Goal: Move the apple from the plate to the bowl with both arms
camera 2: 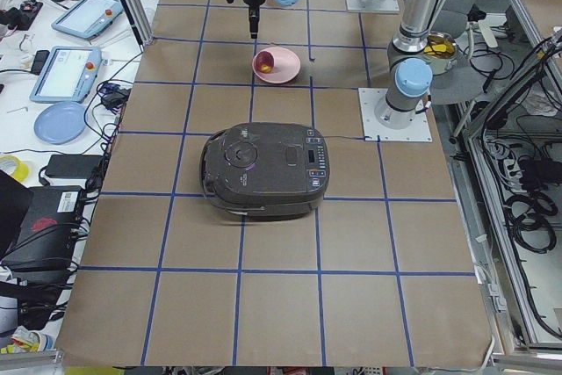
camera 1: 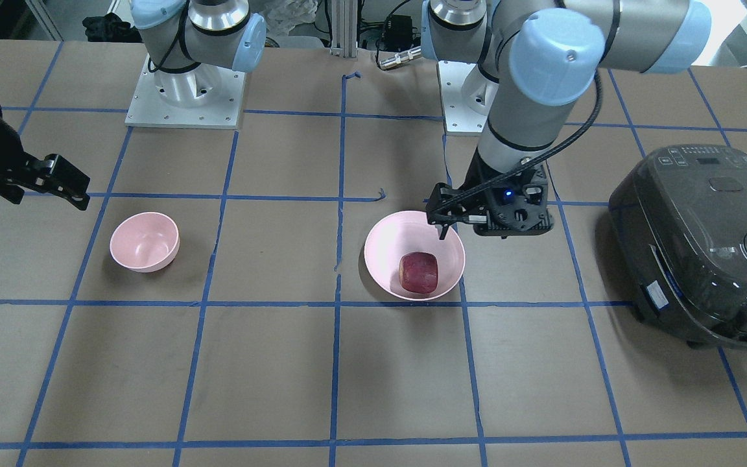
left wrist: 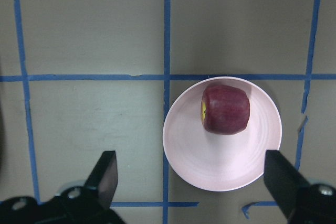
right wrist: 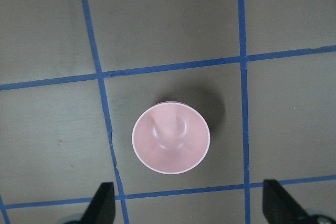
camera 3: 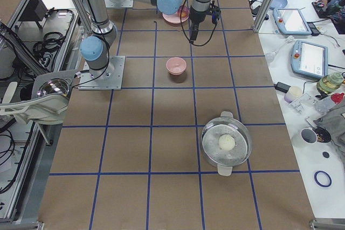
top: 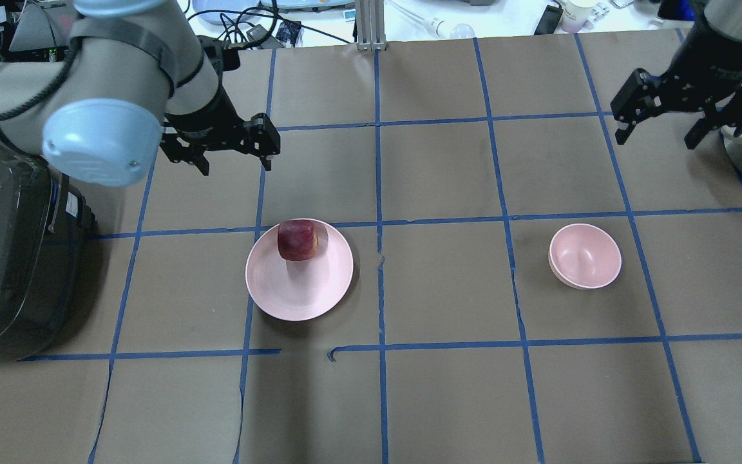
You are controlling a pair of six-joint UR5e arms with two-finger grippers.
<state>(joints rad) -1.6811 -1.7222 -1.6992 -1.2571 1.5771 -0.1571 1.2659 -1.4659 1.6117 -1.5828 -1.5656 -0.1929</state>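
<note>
Dark red on pale pink, the apple [top: 298, 240] sits untouched on the plate [top: 294, 296], close to the rim farthest from the robot. Your left gripper [top: 237, 166] hovers high beyond it with its fingers spread wide. The wrist view shows the apple ahead of the gap, so you probably need to realign before descending. Your right gripper [top: 656, 138] hangs above and beyond the empty bowl [top: 585, 256], equally spread, seemingly on its way to grasp the bowl.

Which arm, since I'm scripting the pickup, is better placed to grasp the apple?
Left. The left end effector, open, hangs just beyond the plate holding the apple; the right end effector is far off, near the bowl.
</note>
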